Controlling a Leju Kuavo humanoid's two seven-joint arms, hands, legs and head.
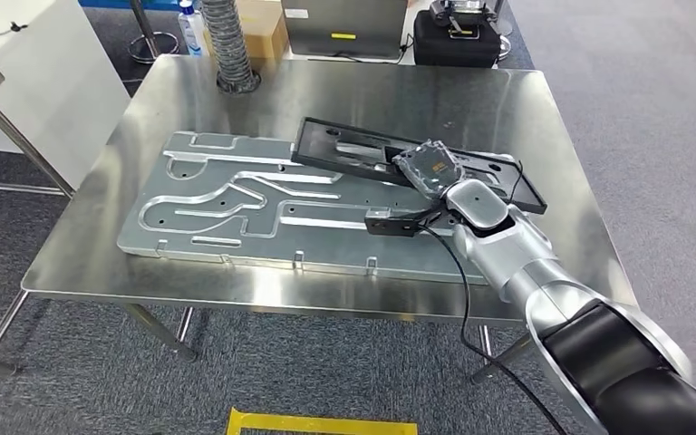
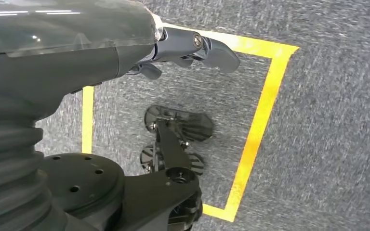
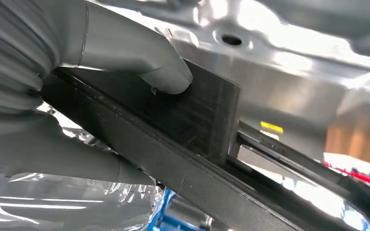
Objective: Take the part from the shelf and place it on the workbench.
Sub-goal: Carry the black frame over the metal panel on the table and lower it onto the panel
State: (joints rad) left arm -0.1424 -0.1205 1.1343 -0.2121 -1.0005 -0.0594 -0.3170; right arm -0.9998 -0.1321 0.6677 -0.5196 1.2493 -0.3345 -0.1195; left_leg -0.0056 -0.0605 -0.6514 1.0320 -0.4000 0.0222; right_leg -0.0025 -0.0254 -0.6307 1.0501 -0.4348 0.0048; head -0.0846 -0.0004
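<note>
Over the workbench [image 1: 326, 91], the right hand [image 1: 428, 170] grips the black part [image 1: 344, 149], still moving it above the metal plate; left hand [image 2: 192, 48] hangs empty, fingers loosely apart.

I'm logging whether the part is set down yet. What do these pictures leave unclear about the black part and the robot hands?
- Black part: head view, the right robot hand covers its middle, so contact with the metal plate there is hidden.
- Black part's far end: right wrist view, blurred and cut by the edge.
- Left robot hand: left wrist view, the arm's cover hides most fingers.
</note>
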